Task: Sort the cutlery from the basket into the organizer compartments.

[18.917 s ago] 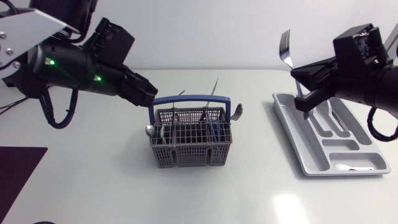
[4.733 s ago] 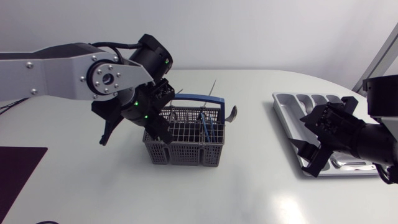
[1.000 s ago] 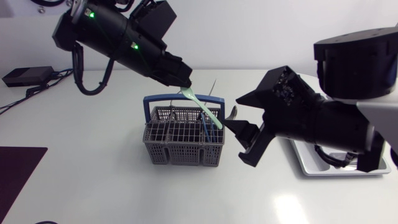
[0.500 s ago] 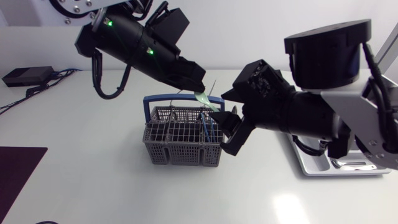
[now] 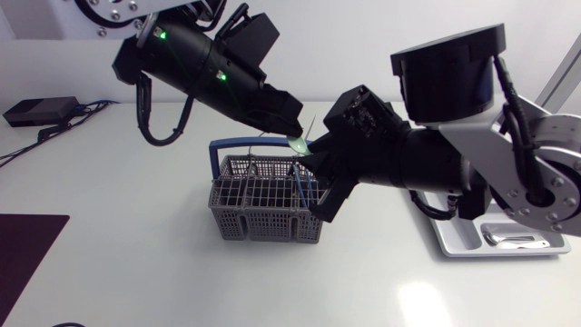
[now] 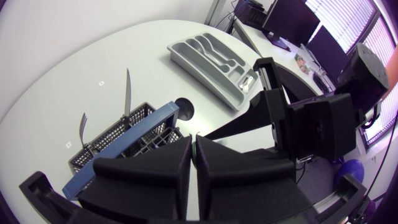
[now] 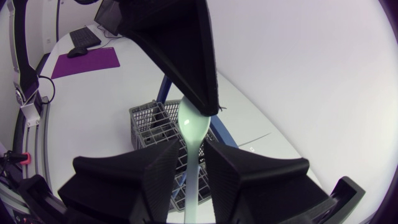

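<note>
Pinched shut, the jaws of the left gripper (image 5: pixel 292 133) hold a pale green spoon (image 5: pixel 300 144) by its bowl end, above the far rim of the grey basket (image 5: pixel 263 211), as seen from the head view; the right gripper (image 5: pixel 315 174) reaches in from the right, just below the spoon and beside the basket's blue handle; the organizer (image 5: pixel 456 245) lies well apart at the table's right, largely hidden behind the right arm.

From the left wrist view, the left gripper (image 6: pixel 193 150) shows its jaws pressed almost flat together, only a thin slit between them; the spoon itself cannot be made out here; below sit the basket (image 6: pixel 138 124), a knife (image 6: pixel 127 92) and a fork (image 6: pixel 82 127) standing in it; the organizer (image 6: pixel 184 56) lies beyond.

From the right wrist view, the right gripper (image 7: pixel 194 167) has its jaws spread a little, one each side of the spoon (image 7: pixel 194 127) handle, apparently not pressing on it; the left gripper (image 7: pixel 208 104) clamps the bowl from above; the basket (image 7: pixel 152 121) sits underneath.

By its look the spoon is probably light, smooth plastic, perhaps slightly springy; a hold across the flat faces of the handle, near its middle, seems safest; a grip on the narrow edges could let it twist or slip.
</note>
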`<state>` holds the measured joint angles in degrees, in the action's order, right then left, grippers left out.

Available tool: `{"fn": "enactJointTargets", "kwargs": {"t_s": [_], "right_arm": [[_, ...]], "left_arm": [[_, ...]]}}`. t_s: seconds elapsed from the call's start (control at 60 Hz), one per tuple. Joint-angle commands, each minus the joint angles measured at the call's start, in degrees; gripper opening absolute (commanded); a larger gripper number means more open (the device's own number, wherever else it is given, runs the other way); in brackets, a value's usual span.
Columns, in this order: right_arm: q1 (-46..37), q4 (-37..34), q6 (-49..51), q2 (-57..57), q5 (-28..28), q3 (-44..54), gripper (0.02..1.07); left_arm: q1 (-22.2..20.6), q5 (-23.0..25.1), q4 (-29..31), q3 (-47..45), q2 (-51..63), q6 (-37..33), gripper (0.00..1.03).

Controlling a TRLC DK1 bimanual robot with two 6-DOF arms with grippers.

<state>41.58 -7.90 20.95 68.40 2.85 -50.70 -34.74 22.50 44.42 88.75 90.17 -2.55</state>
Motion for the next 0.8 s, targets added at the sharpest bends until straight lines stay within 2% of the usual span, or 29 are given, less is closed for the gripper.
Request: {"fn": "enactJointTargets", "kwargs": {"t_s": [0.0, 0.1, 0.167, 0.317, 0.633, 0.783], "right_arm": [[0.0, -0.4, -1.5, 0.8, 0.5, -1.1, 0.29], [-0.3, -0.9, -1.4, 0.6, 1.2, -0.8, 0.21], [-0.5, -1.0, -1.4, 0.6, 1.5, -0.6, 0.20], [-0.8, -1.9, -1.4, 0.5, 2.3, -0.6, 0.07], [-0.8, -2.5, -1.4, 0.4, 2.9, -0.5, 0.07], [-0.7, -3.3, -1.4, -0.5, 3.6, -0.2, 0.07]], "left_arm": [[0.1, 0.8, -0.5, -0.4, 0.3, 1.3, 0.03], [0.3, 0.8, -0.5, -0.4, 0.0, 1.2, 0.03], [0.3, 0.8, -0.5, -0.5, -0.1, 1.2, 0.03], [0.4, 0.8, -0.5, -0.5, -0.3, 1.2, 0.03], [0.7, 0.8, -0.5, -0.3, -0.4, 1.3, 0.04], [2.3, 0.8, -0.9, 0.7, -1.1, 1.5, 0.08]]}}
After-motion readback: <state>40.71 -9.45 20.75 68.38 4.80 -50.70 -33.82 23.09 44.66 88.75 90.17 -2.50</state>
